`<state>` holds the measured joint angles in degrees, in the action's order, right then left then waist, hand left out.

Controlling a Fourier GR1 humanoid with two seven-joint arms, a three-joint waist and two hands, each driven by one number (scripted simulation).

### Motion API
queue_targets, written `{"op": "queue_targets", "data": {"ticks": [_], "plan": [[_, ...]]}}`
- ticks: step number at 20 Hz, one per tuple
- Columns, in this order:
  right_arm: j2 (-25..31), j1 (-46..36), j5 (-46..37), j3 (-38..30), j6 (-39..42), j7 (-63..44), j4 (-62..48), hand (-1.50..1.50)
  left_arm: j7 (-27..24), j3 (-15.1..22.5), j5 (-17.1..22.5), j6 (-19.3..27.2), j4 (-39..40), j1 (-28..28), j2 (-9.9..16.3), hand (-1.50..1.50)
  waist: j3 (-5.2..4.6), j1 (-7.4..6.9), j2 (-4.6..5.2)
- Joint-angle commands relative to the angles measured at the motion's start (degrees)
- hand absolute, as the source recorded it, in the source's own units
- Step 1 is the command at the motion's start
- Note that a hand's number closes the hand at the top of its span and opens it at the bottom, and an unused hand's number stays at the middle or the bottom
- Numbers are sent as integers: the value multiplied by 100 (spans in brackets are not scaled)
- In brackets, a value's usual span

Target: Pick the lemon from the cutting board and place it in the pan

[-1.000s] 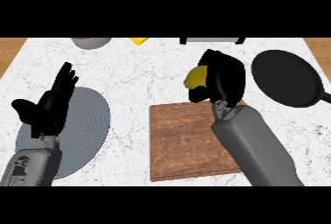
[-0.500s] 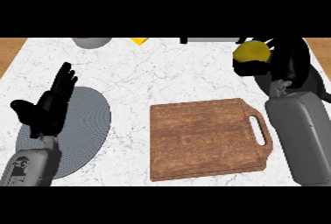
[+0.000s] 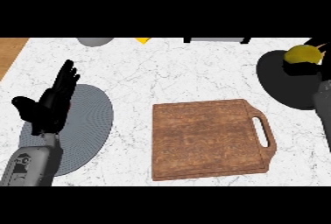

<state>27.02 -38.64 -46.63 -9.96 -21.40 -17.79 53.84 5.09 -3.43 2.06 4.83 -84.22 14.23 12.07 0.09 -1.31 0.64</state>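
Observation:
The yellow lemon (image 3: 304, 53) is at the far right of the head view, over the black pan (image 3: 279, 83). My right hand (image 3: 301, 68) is curled round it from below, and part of the hand runs out of the right edge. The wooden cutting board (image 3: 207, 138) lies bare in the middle, its handle slot toward the pan. At the left, my left hand (image 3: 53, 101) rests open with fingers up, above a grey round placemat (image 3: 87, 127).
Along the counter's far edge stand a grey bowl (image 3: 96, 41), a small yellow object (image 3: 142, 40) and a dark object (image 3: 216, 40), all cut off by the view. The marble top ends at a wooden strip (image 3: 9, 50) at the upper left.
My right hand has carried the lemon from above the board's far edge rightward, to over the pan. The board now lies fully uncovered. The left hand has not moved.

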Motion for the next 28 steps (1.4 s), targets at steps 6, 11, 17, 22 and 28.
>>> {"op": "queue_targets", "data": {"ticks": [6,11,17,22,28], "plan": [[662,-589,199,-838,-1001,1581,-2652,150,-337,-167,136,-272,250,4,132,0,15,-243,110],[866,-574,369,-1105,-1109,2282,-3409,150,10,48,97,-176,4,317,-58,0,32,-269,120],[664,-806,1294,-1751,454,2379,-3955,-150,57,128,-17,14,71,407,-220,0,54,-302,153],[965,-740,1418,-1906,850,3123,-4180,-150,13,73,-29,-61,85,357,-102,0,41,-298,140],[583,-492,2138,-2622,167,4361,-3885,-150,-99,44,-112,27,217,295,-136,0,38,-127,94]]}}
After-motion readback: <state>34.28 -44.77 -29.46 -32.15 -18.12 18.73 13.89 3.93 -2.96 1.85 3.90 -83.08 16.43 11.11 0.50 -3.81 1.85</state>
